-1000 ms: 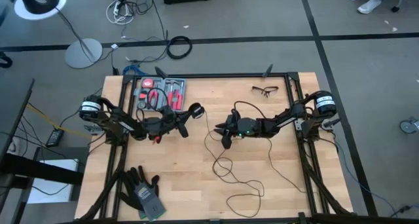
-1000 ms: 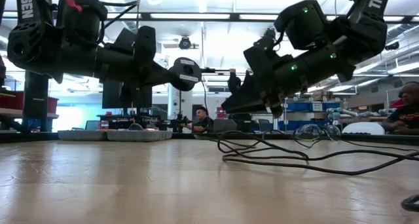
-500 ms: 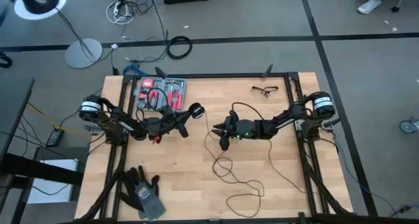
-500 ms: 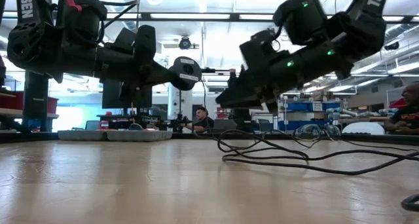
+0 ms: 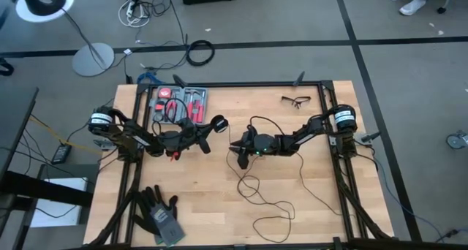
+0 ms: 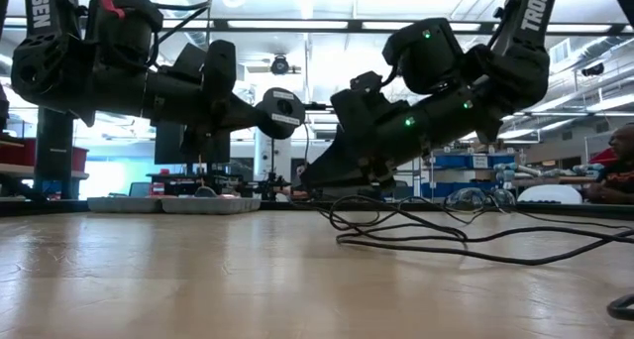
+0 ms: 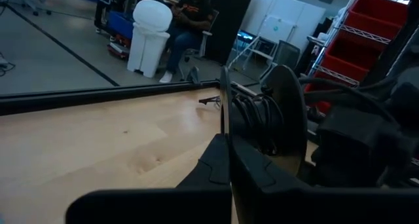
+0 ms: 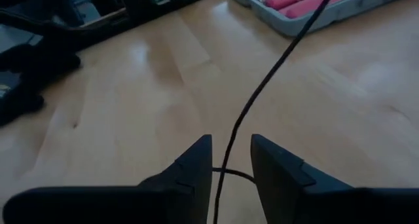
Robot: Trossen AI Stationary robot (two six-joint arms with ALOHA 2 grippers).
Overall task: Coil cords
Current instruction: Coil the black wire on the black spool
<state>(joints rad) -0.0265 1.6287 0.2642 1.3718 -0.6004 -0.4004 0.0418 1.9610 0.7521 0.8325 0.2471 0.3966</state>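
Observation:
The thin black cord lies in loose loops on the wooden table right of the middle and rises to its round black puck. My left gripper is shut on the puck above the table's middle left. Several turns of cord lie against the puck. My right gripper stands open just right of the puck, slanting down. A strand of cord runs through the gap between its fingers. My left gripper pinches the puck by its thin edge between its two shut fingers. The fingers lie level and point toward the table's right. The puck stands on edge, clear of the table. Whether my right gripper touches the strand in its gap, I cannot tell.
A grey tray of red-handled tools sits at the far left. Safety glasses lie at the far right and black gloves at the near left. Black frame rails run along both table sides.
My right gripper has moved toward the table's left edge, closer to the puck, and has sunk a little. The cord near it has shifted with it. My left gripper and the puck have kept still.

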